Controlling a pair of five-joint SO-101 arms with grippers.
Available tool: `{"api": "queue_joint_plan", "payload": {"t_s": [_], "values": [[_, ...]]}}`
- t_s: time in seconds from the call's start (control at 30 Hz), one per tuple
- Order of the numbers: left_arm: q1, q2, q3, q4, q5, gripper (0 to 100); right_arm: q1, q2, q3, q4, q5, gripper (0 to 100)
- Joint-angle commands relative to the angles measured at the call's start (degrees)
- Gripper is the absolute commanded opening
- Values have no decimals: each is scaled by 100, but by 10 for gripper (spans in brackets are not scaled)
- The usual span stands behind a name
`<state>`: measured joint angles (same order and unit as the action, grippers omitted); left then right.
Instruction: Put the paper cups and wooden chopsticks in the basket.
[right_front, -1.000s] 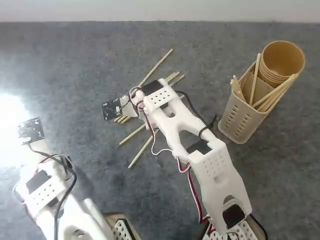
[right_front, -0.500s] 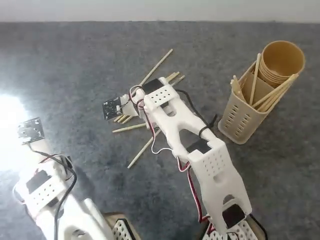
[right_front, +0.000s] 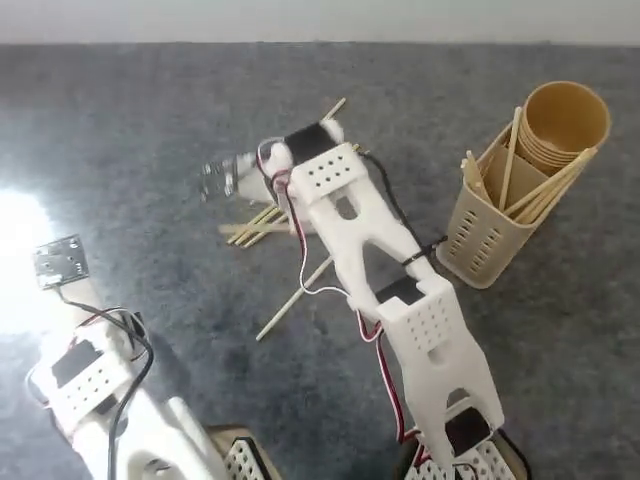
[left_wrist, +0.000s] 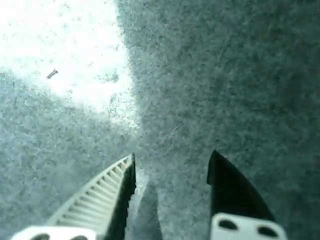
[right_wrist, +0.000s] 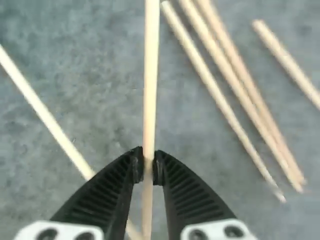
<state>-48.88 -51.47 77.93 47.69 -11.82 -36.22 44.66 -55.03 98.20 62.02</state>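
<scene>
We are watching the right tool (right_wrist: 147, 162) pinching one wooden chopstick (right_wrist: 150, 75). Its ribbed black fingers are narrowed onto the thin round stick, which is running lengthwise in line with the fingers rather than across them. In the high view this arm is stretching out over the loose chopsticks (right_front: 255, 225), which are lying fanned on the table (right_front: 120, 130) near the middle. Another stray stick (right_front: 295, 298) is lying apart at about 5 o'clock of that fan.

The basket (right_front: 478, 240) is standing well apart at 3 o'clock from the pile. It is a beige perforated plastic tub, upright, already holding several sticks leaning on its rim and the nested paper cups (right_front: 566, 118) in its 1 o'clock end.

We are judging that the coming carry is turning on that gap: the right arm is far nearer the basket, and the stick will need tipping upright to drop in. The left tool (left_wrist: 173, 156) is hanging wide and empty over bare speckled grey table at 7 o'clock, well apart from everything.
</scene>
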Motion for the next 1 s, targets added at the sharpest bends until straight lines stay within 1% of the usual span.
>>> {"api": "queue_joint_plan", "payload": {"t_s": [0.0, 0.13, 0.3, 0.43, 0.53, 0.6, 0.7, 0.8, 0.97], "values": [[44, -132, -22, -132, 62, 224, 13, -716, -1266, 479, -554, 9], [44, -132, -22, -132, 62, 224, -4, -1182, -1855, 479, -1345, 9], [44, -132, 13, -132, 53, 224, -92, -1974, -2338, 470, -1987, 9], [44, -132, 13, -132, 44, 224, -40, -2782, -2382, 488, -2505, 9], [44, -132, 13, -132, 44, 224, 154, -3424, -2374, 497, -2919, 9], [44, -132, 13, -132, 44, 224, 470, -3793, -2374, 497, -3121, 9], [53, -132, 22, -141, 44, 224, 1165, -4207, -2382, 470, -3402, 9], [176, -132, 40, -141, 35, 224, 1807, -4462, -2418, 453, -3402, 9], [185, -132, 40, -141, 35, 224, 2668, -4611, -2426, 295, -3490, 9]]}}
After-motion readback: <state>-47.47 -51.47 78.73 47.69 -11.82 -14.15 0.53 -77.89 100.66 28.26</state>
